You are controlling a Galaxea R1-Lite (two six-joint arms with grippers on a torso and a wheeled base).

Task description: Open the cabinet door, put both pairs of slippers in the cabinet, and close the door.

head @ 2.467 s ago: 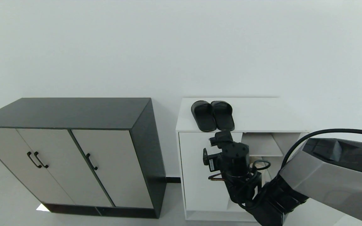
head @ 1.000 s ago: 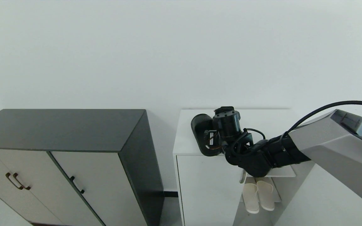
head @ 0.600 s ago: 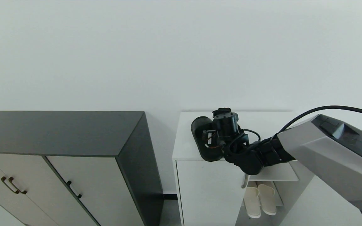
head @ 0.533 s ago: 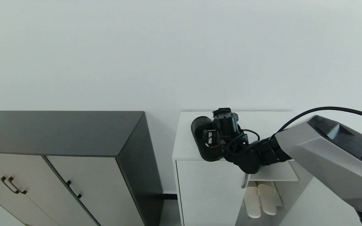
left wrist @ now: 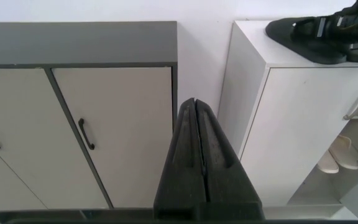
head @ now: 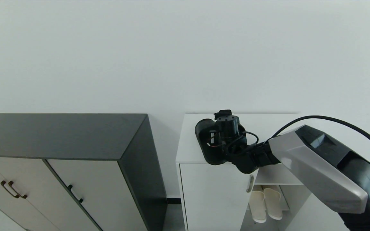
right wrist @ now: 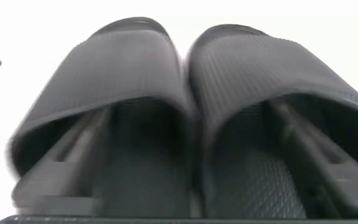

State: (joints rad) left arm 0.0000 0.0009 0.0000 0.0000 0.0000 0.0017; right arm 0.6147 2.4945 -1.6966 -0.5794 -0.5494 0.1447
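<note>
A pair of black slippers point(head: 204, 136) point(left wrist: 303, 34) lies side by side on top of the white cabinet point(head: 188, 150). My right gripper point(head: 217, 137) is at their open ends. In the right wrist view the gripper point(right wrist: 194, 162) is open, one finger point(right wrist: 79, 149) under each slipper's strap point(right wrist: 129, 68), with the two inner walls between them. A pair of white slippers point(head: 265, 200) point(left wrist: 340, 154) sits on a lower shelf in the cabinet's open right half. My left gripper point(left wrist: 195, 106) is shut and empty, held low in front of both cabinets.
A dark cabinet point(head: 63, 134) with pale doors and black handles point(head: 75, 194) stands left of the white one, a narrow gap between them. The white cabinet's left door point(head: 214, 195) is closed, its handle point(head: 251, 183) beside the open shelves. A plain wall stands behind.
The head view rose and shifted. My right arm moved level from in front of the white cabinet to over its top, then pushed its fingers forward into the black slippers.
</note>
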